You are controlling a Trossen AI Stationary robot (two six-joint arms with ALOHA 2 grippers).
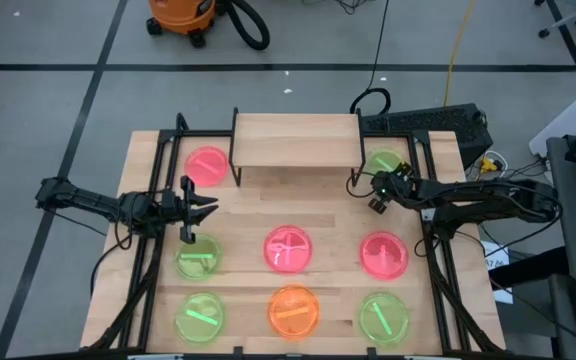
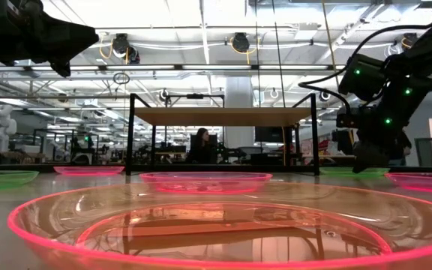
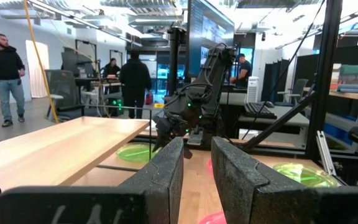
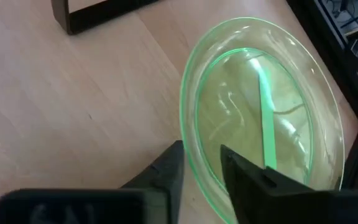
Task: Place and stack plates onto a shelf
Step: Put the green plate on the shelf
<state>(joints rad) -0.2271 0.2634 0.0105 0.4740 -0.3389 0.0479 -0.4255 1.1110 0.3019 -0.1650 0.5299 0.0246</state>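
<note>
The right gripper (image 4: pixel 201 165) sits at the table's back right, its two dark fingers narrowed astride the near rim of a round translucent neon-green plastic plate (image 4: pixel 272 106), one inside, one outside; whether they already pinch it I cannot tell. That plate lies flat on the wooden tabletop (image 1: pixel 338 205), just beside the low light-wood shelf on black metal legs (image 1: pixel 295 139), whose top is bare. The left gripper (image 1: pixel 190 205), fingers a narrow gap apart and empty, hovers at the left above another green plate (image 1: pixel 198 260).

Right end effector (image 4: pixel 201 163) astride the near rim of a green plate (image 4: pixel 272 106) on the wooden tabletop (image 4: pixel 73 112)
</note>
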